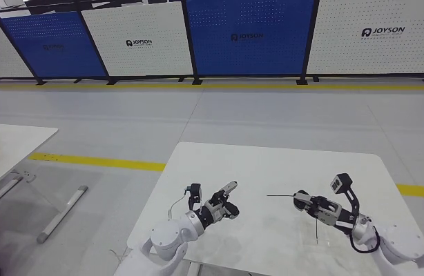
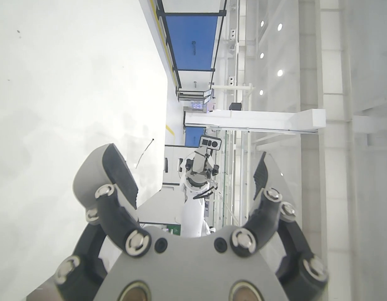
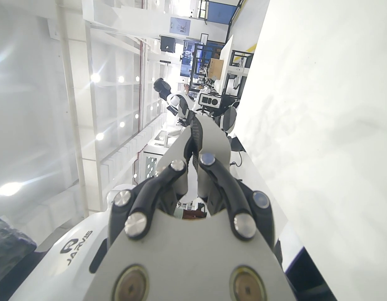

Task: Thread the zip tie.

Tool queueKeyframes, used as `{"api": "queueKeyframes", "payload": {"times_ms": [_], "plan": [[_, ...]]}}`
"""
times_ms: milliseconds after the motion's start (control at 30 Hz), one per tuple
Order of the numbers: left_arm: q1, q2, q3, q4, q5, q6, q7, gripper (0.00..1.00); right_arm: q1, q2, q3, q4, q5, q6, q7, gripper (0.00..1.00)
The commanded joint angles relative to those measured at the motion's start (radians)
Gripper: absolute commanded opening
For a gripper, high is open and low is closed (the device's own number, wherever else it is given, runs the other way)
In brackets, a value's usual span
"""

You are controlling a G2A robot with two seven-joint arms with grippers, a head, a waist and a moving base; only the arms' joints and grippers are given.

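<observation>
Right wrist view: the right gripper (image 3: 193, 128), grey-fingered with black ribbed pads, is clenched. In the top view we take it to be pinching a thin black plastic zip tie (image 1: 281, 196). The tie's free length juts level from the fingertips toward the left gripper (image 1: 231, 196), above the white table (image 1: 267, 162). The left gripper is spread wide and holds nothing (the left wrist view shows the gap plainly), and it sits well apart from the tie's tip. We judge the tie to be very light, springy along its length, easily bent sideways, and slick, so the unsupported tip will likely waver. We would take hold close to the tip, with the flat faces between the pads, leaving just enough bare to enter the head. We cannot tell where the head lies.
</observation>
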Motion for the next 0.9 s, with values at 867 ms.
{"api": "queueKeyframes", "payload": {"times_ms": [867], "plan": [[-0.04,-0.013,0.068,0.032,-0.058,-0.069,-0.007,1.0,0.05,-0.073,-0.141,0.05,0.057,-0.084,-0.177,0.0]]}}
